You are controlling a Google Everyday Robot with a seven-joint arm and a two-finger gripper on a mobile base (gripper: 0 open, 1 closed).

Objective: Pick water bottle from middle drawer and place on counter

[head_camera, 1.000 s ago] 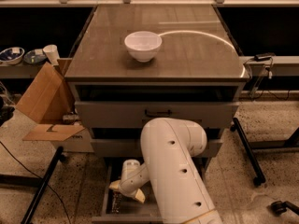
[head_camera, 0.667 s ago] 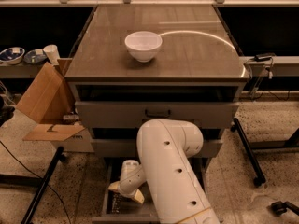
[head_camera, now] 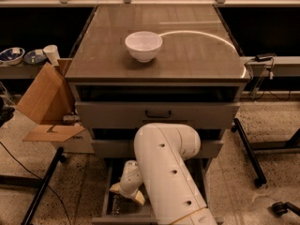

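The middle drawer (head_camera: 106, 197) is pulled out low at the cabinet's foot, a grey metal tray. My gripper (head_camera: 125, 194) reaches down into its left part, and my big white arm link (head_camera: 168, 172) hides most of the tray. A small ribbed clear thing on the drawer floor just under the gripper looks like the water bottle (head_camera: 115, 204); whether the gripper touches it is unclear. Above, the counter (head_camera: 197, 55) is a glossy grey-brown top with a pale curved glare streak.
A white bowl (head_camera: 143, 45) stands on the counter's left-middle. Above the open tray is a shut drawer front with a black handle (head_camera: 158, 113). An open cardboard box (head_camera: 44, 100) sits left of the cabinet, a black stand leg (head_camera: 42, 191) below it. A wheeled black frame (head_camera: 248, 153) stands to the right.
My white arm link has shifted slightly to the left. The gripper stays down in the open drawer at nearly the same spot.
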